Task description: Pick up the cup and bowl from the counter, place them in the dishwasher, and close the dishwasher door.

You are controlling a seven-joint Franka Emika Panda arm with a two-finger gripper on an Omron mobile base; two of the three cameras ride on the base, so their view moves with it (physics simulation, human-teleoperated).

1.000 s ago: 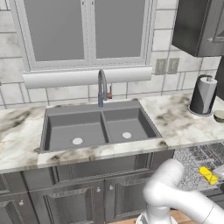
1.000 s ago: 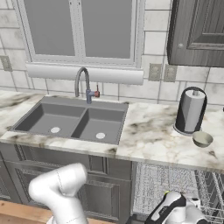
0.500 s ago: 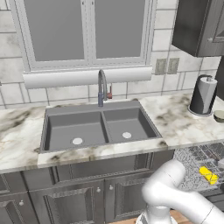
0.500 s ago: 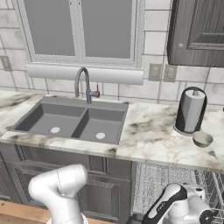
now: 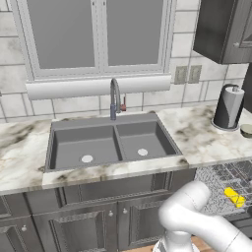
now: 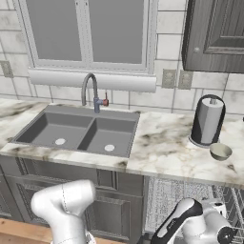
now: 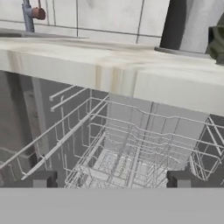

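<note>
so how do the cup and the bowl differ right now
The cup is bright yellow and already lies in the dishwasher's wire rack; the bowl is pale grey-beige and sits upright on the counter beside the tall dark cylinder. The cup looks elongated, the bowl shallow and round. Both are small.

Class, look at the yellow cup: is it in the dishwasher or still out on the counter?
In. The cup lies on the wire rack of the dishwasher, below the counter.

Claw point(image 7: 109, 179) empty, fingers wide apart
</note>
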